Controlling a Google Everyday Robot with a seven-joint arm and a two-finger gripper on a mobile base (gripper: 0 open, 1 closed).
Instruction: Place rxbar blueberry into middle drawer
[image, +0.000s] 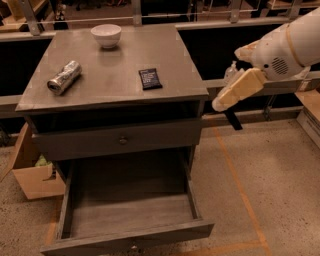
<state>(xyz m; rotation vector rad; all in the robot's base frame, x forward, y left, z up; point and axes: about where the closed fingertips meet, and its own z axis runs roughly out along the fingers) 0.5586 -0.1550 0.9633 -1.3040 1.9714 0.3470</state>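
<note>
The rxbar blueberry (150, 78), a small flat dark bar, lies on the grey cabinet top (115, 90), right of centre. The middle drawer (130, 215) is pulled out at the bottom front, and its plank floor is bare. My white and beige arm (260, 70) reaches in from the right edge, level with the cabinet top and to the right of it, apart from the bar. My gripper shows in the camera view, its fingers open.
A silver can (64, 77) lies on its side at the left of the cabinet top. A white bowl (106, 35) stands at the back. A closed drawer front with a knob (122, 140) sits above the open drawer. A cardboard box (32, 180) stands on the floor at the left.
</note>
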